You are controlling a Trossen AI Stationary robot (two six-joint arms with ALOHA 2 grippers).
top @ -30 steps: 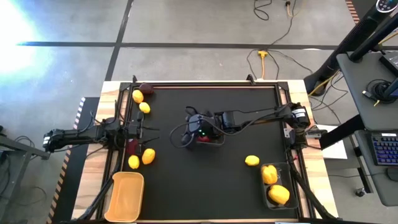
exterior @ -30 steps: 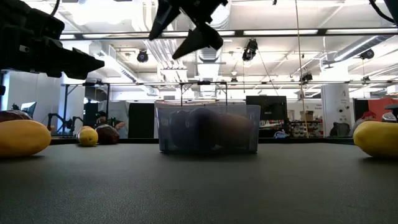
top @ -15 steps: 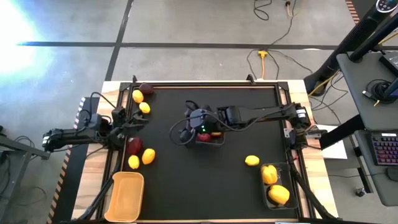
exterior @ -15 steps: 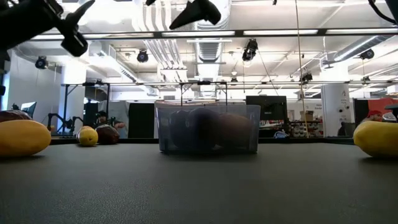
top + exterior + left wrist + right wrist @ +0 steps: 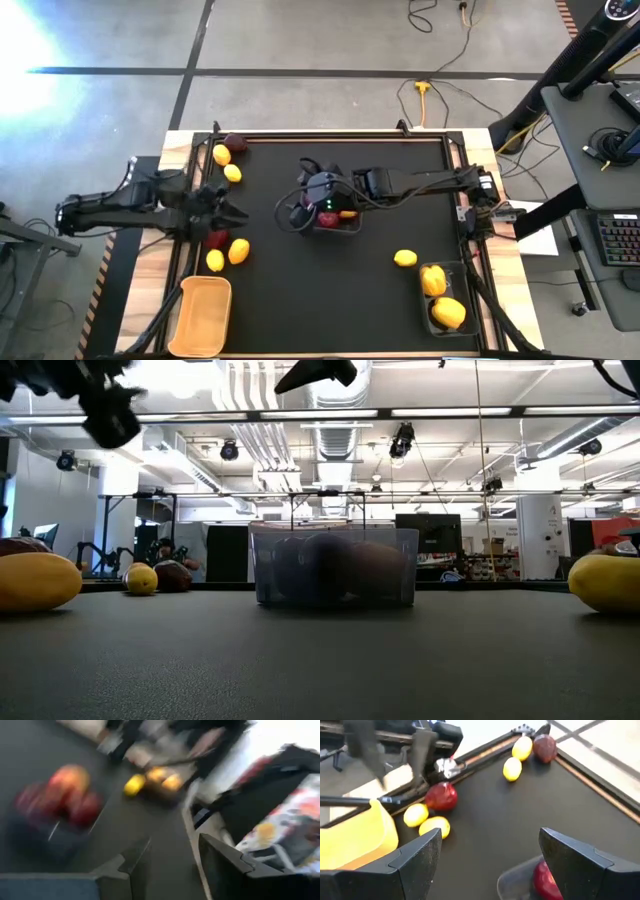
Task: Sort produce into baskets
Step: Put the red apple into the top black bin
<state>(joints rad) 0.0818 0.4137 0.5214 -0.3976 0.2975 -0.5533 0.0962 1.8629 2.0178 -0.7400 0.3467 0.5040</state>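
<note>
The clear bin (image 5: 338, 218) stands mid-table with red fruits (image 5: 546, 876) in it; it also shows in the low view (image 5: 334, 567). My right gripper (image 5: 487, 865) is open and empty, high above the bin (image 5: 315, 372). My left gripper (image 5: 232, 211) is open and empty (image 5: 172, 865), above the table's left side beside a dark-red fruit (image 5: 216, 238) that rests on the mat. Two yellow fruits (image 5: 227, 255) lie next to it. The yellow-orange bin (image 5: 203, 315) stands at the near left, empty. The dark bin (image 5: 463, 296) at the near right holds two yellow peppers (image 5: 440, 297).
Two lemons (image 5: 227, 163) and a dark-red fruit (image 5: 236, 143) lie at the far left corner. One lemon (image 5: 405, 258) lies near the dark bin. The mat between the clear bin and the near edge is bare. A raised frame (image 5: 330, 137) borders the mat.
My right gripper has gone up from just above the clear bin, still open. My left gripper has risen and turned about near the dark-red fruit, which has stayed on the mat.
</note>
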